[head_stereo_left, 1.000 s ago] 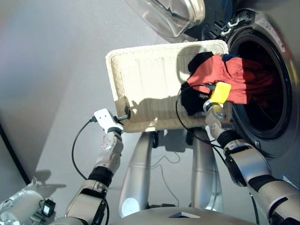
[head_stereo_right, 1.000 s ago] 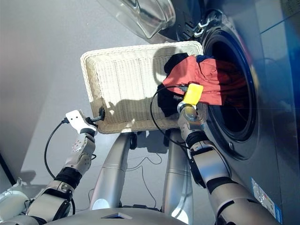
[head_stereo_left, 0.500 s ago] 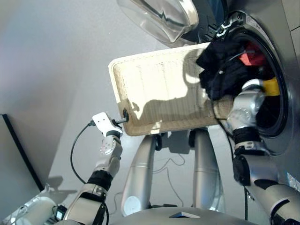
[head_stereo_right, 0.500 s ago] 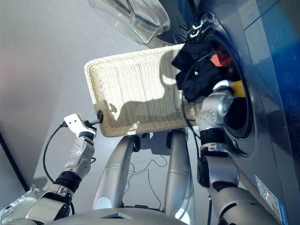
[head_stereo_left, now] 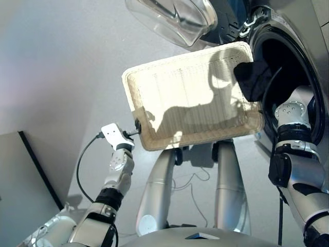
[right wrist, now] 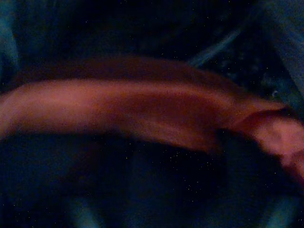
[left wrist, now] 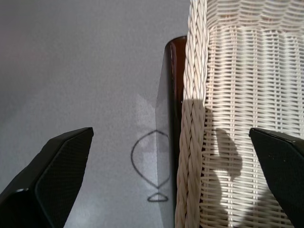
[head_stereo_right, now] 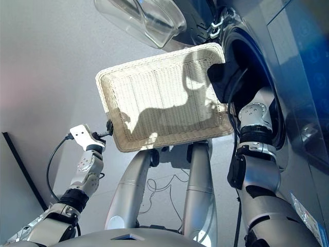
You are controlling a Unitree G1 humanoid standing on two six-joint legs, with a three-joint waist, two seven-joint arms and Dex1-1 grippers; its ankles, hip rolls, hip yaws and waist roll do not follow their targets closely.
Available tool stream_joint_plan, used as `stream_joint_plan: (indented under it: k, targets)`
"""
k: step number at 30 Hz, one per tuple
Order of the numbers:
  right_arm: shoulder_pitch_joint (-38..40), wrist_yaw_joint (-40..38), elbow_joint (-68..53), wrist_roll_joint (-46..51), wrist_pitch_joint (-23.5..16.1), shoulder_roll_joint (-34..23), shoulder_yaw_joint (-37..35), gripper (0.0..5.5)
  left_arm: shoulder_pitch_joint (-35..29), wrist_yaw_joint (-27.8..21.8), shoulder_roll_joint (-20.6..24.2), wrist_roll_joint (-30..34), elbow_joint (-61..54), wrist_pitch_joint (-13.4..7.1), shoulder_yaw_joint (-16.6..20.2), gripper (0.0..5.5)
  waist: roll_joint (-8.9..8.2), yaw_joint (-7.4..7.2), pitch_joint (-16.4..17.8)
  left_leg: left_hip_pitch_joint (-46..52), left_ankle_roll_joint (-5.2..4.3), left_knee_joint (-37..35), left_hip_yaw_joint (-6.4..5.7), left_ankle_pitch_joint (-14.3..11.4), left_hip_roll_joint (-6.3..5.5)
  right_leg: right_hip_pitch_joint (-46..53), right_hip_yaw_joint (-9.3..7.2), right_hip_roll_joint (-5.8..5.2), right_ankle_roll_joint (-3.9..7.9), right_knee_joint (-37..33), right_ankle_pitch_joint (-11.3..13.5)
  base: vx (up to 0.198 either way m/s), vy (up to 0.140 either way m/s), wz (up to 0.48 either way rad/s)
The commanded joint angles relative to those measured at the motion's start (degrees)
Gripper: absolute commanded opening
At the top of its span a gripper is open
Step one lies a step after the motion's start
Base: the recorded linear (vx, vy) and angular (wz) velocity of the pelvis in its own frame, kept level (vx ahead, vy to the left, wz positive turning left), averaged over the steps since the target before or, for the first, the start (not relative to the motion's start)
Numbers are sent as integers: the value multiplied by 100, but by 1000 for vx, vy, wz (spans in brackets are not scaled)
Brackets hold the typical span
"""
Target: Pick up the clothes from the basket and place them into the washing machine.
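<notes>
Inside the washing machine (head_stereo_left: pixel 303 56) drum, right tool out of sight, grip state unclear, near the coral garment (right wrist: pixel 142 109); black garment (head_stereo_left: pixel 252 80) drapes the basket (head_stereo_left: pixel 175 98) rim; left tool (left wrist: pixel 171 190) spread open at the rim

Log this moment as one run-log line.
stage: loading | right gripper: inside washing machine drum, unseen | black cloth: at drum mouth | red cloth: in drum | left gripper: open, astride basket rim

The basket (head_stereo_left: pixel 185 98) is cream woven wicker, ribbed and matt, with a braided rim. The washing machine (head_stereo_left: pixel 308 31) has a glossy dark shell, and its door (head_stereo_left: pixel 172 18) is clear and shiny. Coral cloth (right wrist: pixel 142 107) looks soft.
</notes>
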Motion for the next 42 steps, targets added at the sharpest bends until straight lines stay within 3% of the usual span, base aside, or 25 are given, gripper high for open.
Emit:
stream_joint_plan:
  k: [1,8,16,24,25,27,36,42]
  targets:
    - [409,592,-432,-724,474,-79,746,550,481,-7,385,117,-278,-211,246,550,23,-175,-356,-105,0,-56,-198,-49,-16,239,-179,38,225,-45,-223,0,0,0]
    - [1026,1041,-627,-766,640,798,1023,550,566,-51,315,149,-299,-141,332,550,-132,-221,-349,-247,14,104,-247,-90,-22,184,-246,61,189,67,-287,0,0,0]
    - [227,1184,253,131,631,843,881,550,585,15,494,102,-417,-156,454,550,-91,-67,-303,-586,34,429,-309,-184,-63,-146,-244,20,131,496,-460,0,0,0]
    - [-678,1307,947,997,661,610,798,550,541,56,588,41,-401,-114,392,550,60,113,-245,-887,71,787,-283,-300,-112,-503,-211,-30,96,961,-610,0,0,0]
    - [-787,1324,1033,1025,687,561,842,500,524,50,592,13,-393,-105,375,550,79,126,-234,-924,80,821,-277,-308,-122,-534,-199,-30,97,993,-613,0,0,0]
    - [-896,1368,1102,1101,737,518,919,0,495,25,596,-17,-387,-87,344,550,92,135,-207,-967,87,886,-282,-320,-125,-569,-199,-34,89,1034,-626,0,0,0]
    - [-729,1516,317,1263,407,633,956,0,422,14,543,-43,-328,-86,304,550,93,61,-241,-831,69,779,-221,-300,-102,-509,-170,-11,83,990,-614,0,0,0]
    - [-523,1545,-1009,1467,-297,354,410,0,503,-84,465,-50,-312,-145,361,550,177,-14,-282,-584,51,506,-125,-244,-112,-379,-60,-10,132,827,-552,6,29,-34]
